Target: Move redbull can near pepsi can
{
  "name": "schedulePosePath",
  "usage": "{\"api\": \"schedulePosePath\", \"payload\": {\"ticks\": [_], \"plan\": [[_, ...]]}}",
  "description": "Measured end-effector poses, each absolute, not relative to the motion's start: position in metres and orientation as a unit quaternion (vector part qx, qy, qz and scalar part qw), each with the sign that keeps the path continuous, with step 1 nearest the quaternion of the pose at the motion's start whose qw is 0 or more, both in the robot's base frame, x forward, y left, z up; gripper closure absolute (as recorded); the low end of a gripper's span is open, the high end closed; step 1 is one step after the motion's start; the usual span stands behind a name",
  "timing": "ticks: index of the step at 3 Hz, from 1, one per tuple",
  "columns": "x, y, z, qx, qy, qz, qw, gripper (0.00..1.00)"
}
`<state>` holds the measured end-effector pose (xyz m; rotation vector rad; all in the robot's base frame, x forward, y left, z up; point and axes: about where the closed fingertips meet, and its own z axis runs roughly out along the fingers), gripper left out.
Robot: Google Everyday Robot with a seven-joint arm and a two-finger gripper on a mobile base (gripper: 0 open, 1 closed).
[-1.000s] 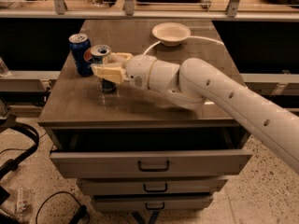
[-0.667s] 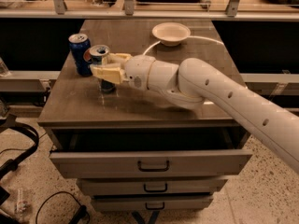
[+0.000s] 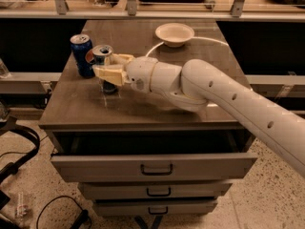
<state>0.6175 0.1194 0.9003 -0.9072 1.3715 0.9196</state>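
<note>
So the hand is opening around the redbull can mid-body, upright on the counter. Thin, slick aluminium, probably light and dentable, so a gentle mid-height squeeze seems right. At its 10 o'clock, just beside, sits the pepsi can.

Tool opening around redbull can

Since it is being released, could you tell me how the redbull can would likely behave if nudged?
The redbull can, being released by the gripper beside the pepsi can, is slim and tall, so it probably tips easily. Its round metal wall looks smooth, so it may slip in a loose grip, and roll if toppled.
</note>
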Motion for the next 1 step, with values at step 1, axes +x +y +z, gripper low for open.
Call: {"api": "schedulePosePath", "payload": {"ticks": [1], "plan": [[0.6165,0.1217,0.9009,-0.391,0.588,0.396,0.588,0.15]]}}
